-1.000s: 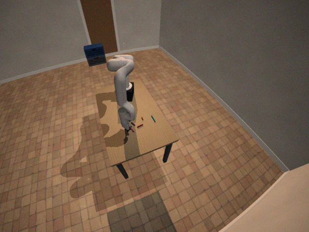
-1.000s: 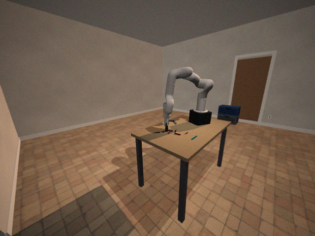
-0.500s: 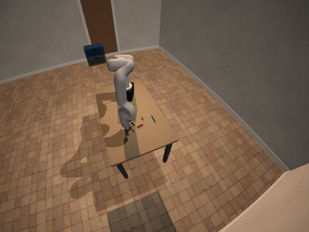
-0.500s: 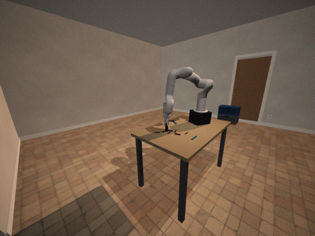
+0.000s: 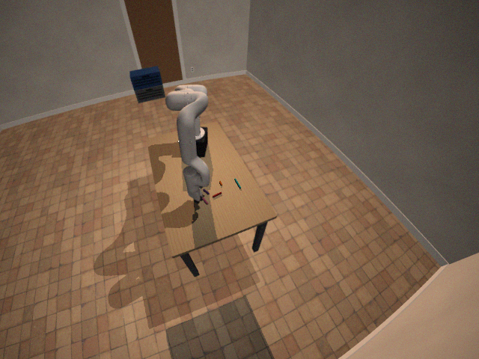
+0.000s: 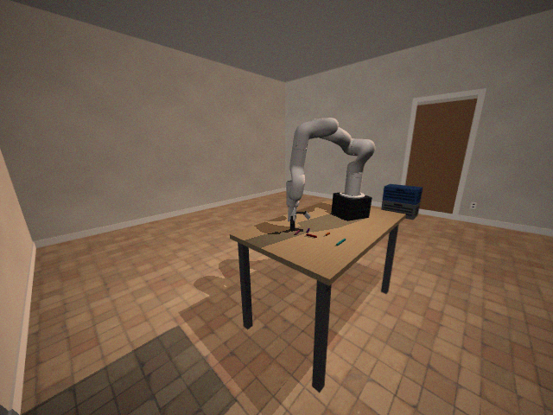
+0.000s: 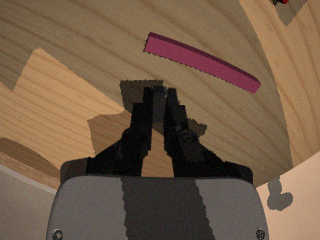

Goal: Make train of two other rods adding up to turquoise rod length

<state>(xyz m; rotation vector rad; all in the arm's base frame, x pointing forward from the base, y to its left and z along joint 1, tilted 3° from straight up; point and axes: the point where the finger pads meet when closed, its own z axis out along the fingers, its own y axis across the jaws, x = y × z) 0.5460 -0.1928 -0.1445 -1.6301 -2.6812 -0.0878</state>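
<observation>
My gripper (image 7: pixel 158 101) (image 5: pixel 198 200) points down at the table's left side and is shut on a small grey rod (image 7: pixel 160 91), of which only a sliver shows between the fingertips. A long pink rod (image 7: pixel 202 62) lies flat just beyond the fingers, apart from them. In the top view the pink rod (image 5: pixel 204 200), purple rod (image 5: pixel 206 191), red rod (image 5: pixel 217 194), short orange rod (image 5: pixel 220 182) and turquoise rod (image 5: pixel 237 183) lie spread toward the right, none touching another.
The arm's black base (image 5: pixel 200 142) stands at the table's far end. The table's left edge is close to the gripper. A blue crate (image 5: pixel 146 84) sits on the floor by the door.
</observation>
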